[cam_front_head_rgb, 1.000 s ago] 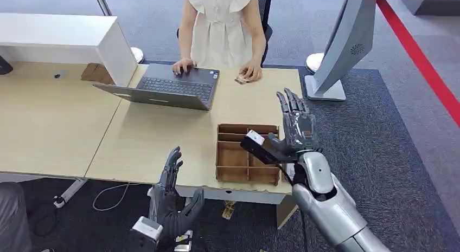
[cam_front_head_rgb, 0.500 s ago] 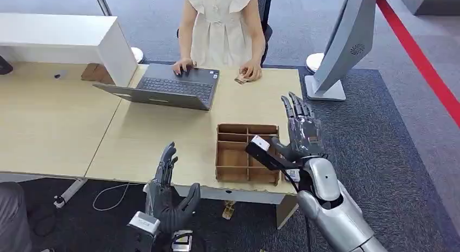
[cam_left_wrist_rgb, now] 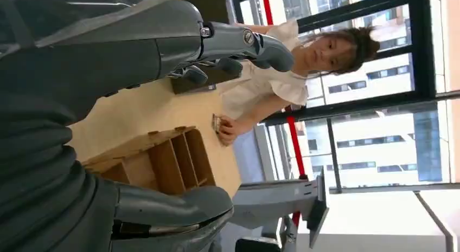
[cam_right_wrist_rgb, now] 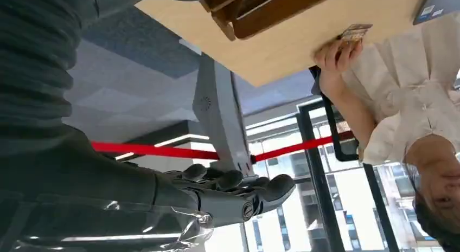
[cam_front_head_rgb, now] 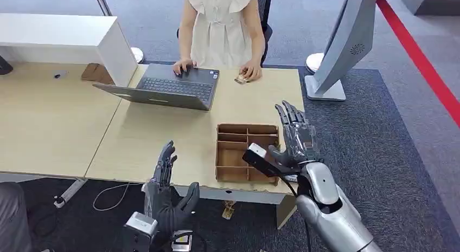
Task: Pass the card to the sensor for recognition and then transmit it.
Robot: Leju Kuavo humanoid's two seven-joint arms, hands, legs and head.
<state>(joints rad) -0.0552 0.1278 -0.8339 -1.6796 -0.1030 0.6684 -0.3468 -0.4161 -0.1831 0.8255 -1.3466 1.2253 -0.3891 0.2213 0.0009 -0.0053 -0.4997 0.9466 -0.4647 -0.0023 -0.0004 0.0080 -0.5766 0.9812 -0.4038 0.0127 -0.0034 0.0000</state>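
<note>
The right hand stands raised above the near right corner of the table, its fingers spread upward and holding nothing; the left hand is also open, fingers apart, raised just before the near edge of the table, higher than the board. The card is not with the robot; it lies at the far edge of the table under the fingers of the person's hand, beside the laptop. In the right wrist view the same card shows pinched at the table edge by that person. A wooden divided tray sits near the right corner, close under the right hand. A dark device with a white tip is fixed at the right wrist; whether this is the sensor, I cannot tell.

As I judge it, the task is at its beginning; the card is not yet taken, the reading at the sensor and the handing on are both left.
</note>
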